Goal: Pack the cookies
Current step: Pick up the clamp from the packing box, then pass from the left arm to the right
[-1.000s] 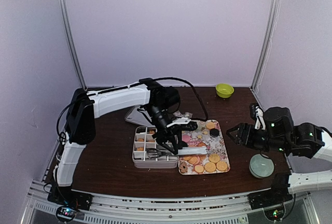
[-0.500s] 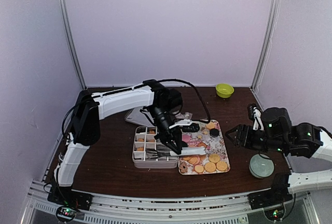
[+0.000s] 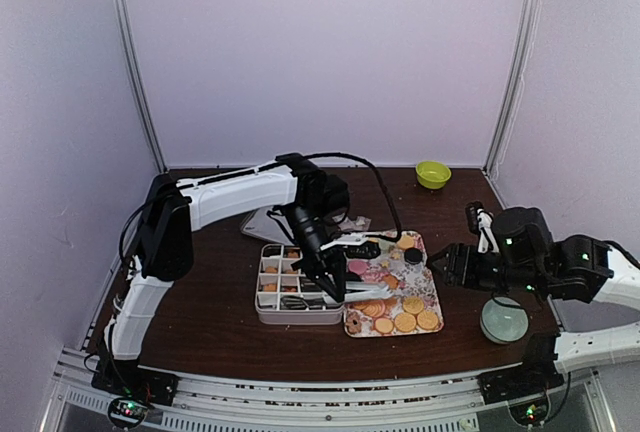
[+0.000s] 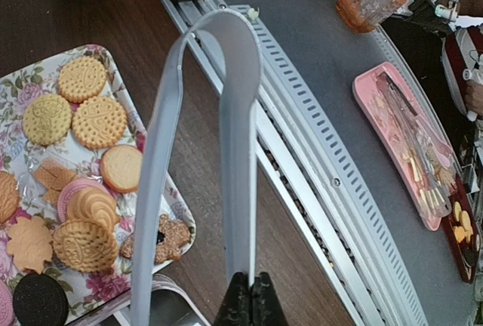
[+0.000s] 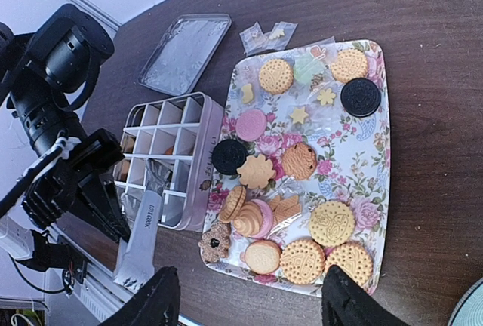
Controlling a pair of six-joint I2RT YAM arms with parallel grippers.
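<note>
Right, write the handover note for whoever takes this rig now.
Left gripper: shut on the tongs, at the divided box's edge.
Right gripper: open, empty, beside the floral tray.
Cookies: most on the tray, a few in the box's compartments.
Done: tongs gripped, some compartments started.
Left to do: move the tray's cookies into the box.

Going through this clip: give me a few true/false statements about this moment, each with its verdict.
1. The left pincer is shut on the metal tongs. True.
2. The right pincer grips a cookie. False: it is open and empty, hovering beside the floral tray.
3. The floral tray is bare. False: cookies lie all over it.
4. A green bowl stands near the table's far edge. True.
</note>
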